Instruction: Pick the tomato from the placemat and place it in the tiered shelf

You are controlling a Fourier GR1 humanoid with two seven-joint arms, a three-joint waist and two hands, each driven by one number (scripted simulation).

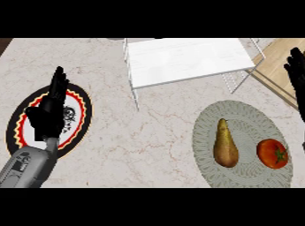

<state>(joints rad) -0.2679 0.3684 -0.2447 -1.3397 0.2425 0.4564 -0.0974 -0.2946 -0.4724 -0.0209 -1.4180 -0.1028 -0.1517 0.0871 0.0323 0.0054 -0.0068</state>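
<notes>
— What do we have, starting with the biggest thing?

— We see the marble counter [154, 128] filling the view. At the far side, about the middle, stands the white tiered shelf [187, 59] on thin wire legs, its top a flat white panel. To the far right we see a wooden board [279, 66] with a pale, roundish item on it, too cut off to name.

— And the mats?

— Near right lies the grey placemat [242, 119], an oval. On the left we have a second oval mat [79, 103], black with a red and yellow rim.

— Where are our hands?

— Our left hand [49, 112] hovers over that left mat, fingers straight and pointing to the far side, holding nothing. Our right hand [303, 86] shows at the right edge, fingers likewise straight and upward, open and empty.

— What sits on the placemat?

— A pear [225, 143] at its middle, long axis running near to far, narrow end to the far side. Just right of it, apart from it, rests the tomato [272, 153].

— How does the tomato lie to our hand?

— It sits nearer and slightly left of our right hand, close by the right forearm, not touched. It is round, with no clear long axis; its green stem faces right.
</notes>
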